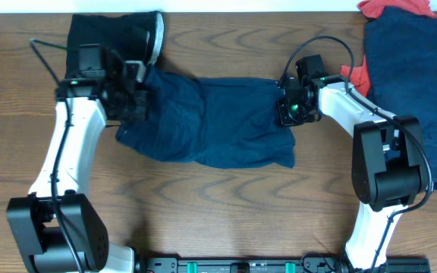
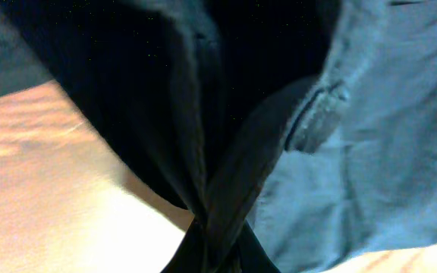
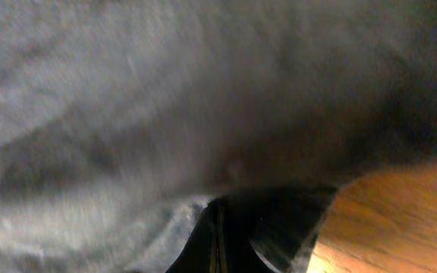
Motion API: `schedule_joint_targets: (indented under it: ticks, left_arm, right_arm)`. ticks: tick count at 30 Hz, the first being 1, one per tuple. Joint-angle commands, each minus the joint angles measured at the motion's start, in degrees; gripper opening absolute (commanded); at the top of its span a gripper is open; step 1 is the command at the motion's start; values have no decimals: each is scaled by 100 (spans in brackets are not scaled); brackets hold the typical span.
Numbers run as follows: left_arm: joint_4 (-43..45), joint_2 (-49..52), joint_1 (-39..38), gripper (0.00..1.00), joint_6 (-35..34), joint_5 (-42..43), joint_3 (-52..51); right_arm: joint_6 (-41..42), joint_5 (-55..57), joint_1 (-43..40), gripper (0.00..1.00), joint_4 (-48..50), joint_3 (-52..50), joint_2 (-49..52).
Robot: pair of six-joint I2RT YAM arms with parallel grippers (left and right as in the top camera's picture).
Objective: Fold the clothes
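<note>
Surface: you are looking down on a brown wood-grain desk (image 1: 226,205), with both arms reaching in from the near edge.
Main item: the navy shorts (image 1: 218,125) lie crumpled across the middle of the desk, stretched sideways between your two claws.
Left claw (image 1: 139,97): closed tight on the left end of the navy shorts. In your left wrist view, dark cloth gathers into a twist right at the fingers, with paler blue cloth spreading to the right.
Right claw (image 1: 287,106): closed tight on the right edge of the navy shorts. Your right wrist view is blurred, but cloth fills it down to the closed fingers, with bare desk at the lower right.
Black piece (image 1: 108,34): at the far left of the desk, just behind your left claw, its near edge hidden by the arm.
Grey band (image 1: 156,36): runs along the right side of the black piece, close to the left end of the navy shorts.
Navy stack (image 1: 419,83): lies flat at the far right, beside your right arm and apart from the navy shorts.
Red-orange piece (image 1: 389,9): shows at the top of the navy stack, and more red-orange peeks out at the stack's left edge.
</note>
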Motion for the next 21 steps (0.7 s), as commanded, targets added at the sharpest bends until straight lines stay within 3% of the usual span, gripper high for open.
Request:
schedule_joint_targets:
  ticks: [1, 21]
  left_arm:
    - [138, -85, -345, 6, -269, 348, 179]
    - [1567, -74, -2094, 6, -1655, 367, 507]
  right_arm:
    - [90, 411, 57, 1, 31, -271, 710]
    - [90, 411, 57, 1, 68, -275, 715]
